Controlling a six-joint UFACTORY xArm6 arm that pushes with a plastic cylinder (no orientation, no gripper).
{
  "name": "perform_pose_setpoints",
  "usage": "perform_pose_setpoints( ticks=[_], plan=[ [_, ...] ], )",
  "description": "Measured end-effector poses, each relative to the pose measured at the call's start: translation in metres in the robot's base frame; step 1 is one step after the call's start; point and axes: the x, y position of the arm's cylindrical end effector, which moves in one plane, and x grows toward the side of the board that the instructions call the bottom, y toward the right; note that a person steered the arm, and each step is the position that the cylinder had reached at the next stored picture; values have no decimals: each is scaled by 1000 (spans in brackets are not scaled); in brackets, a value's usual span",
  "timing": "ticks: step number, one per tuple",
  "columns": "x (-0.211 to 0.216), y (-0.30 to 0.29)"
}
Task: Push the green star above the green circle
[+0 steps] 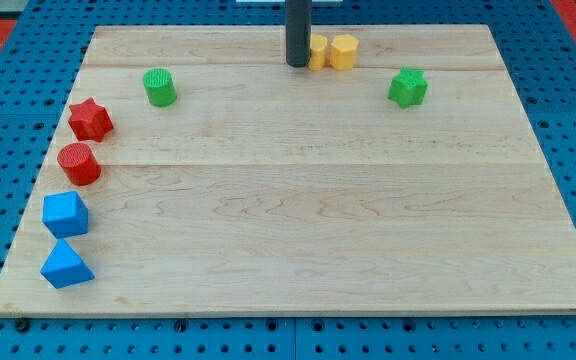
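Green star (407, 87) sits at about 2 o'clock on the table (298, 250), well apart from the green circle (159, 87) over at 10 o'clock. My tip (297, 64) is parked at 12, touching or just beside the yellow blocks (335, 51). No pincer on this rig, so nothing to release or clench. I'd swing round to the star's 3 o'clock side, shove it left along the top strip, and finish above the circle.

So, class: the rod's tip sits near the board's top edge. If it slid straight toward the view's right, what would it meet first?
My tip would meet the partly hidden yellow block almost at once, then the yellow hexagon. The green star lies lower, probably off that line.
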Motion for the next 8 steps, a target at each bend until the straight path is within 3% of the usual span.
perform_pose_setpoints(
  ticks=[1,2,3,4,5,6,7,8],
  plan=[
    [26,9],
    [84,20],
    [99,87],
    [73,170],
    [40,197],
    [33,109],
    [33,-23],
    [42,22]
  ],
)
